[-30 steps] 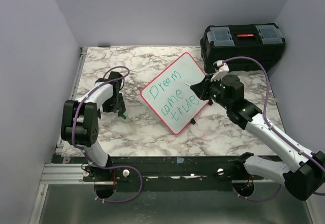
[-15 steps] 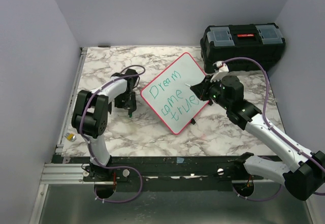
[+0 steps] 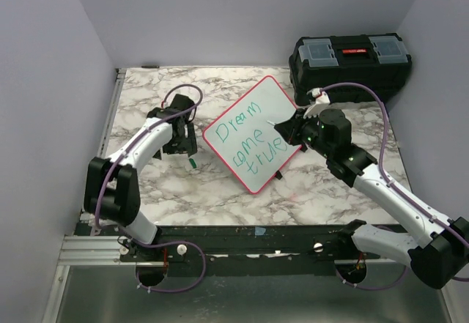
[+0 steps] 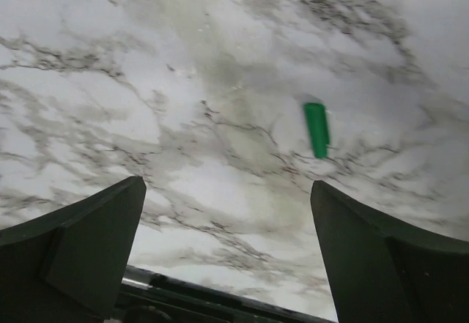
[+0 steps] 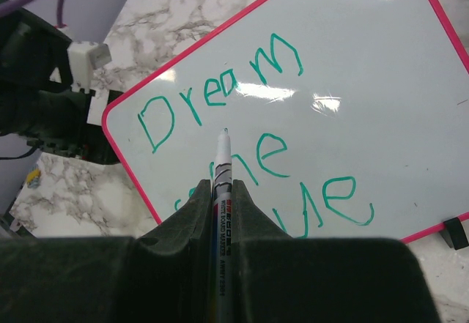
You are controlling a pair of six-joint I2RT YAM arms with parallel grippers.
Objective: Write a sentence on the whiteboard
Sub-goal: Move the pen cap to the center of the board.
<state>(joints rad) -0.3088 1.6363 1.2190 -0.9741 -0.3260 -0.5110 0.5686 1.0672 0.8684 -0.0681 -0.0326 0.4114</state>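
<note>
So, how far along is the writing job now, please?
Done: the sentence "Dream come true" stands in green on the whiteboard. In hand: the right jaws are shut on the whiteboard marker, its tip over the board. Left, probably: capping the marker. What looks like its green cap lies on the marble table, near the open left jaws.

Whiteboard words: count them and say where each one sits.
3. Dream is uppermost on the whiteboard, come beneath it, true lowest; none look hidden from above.
</note>
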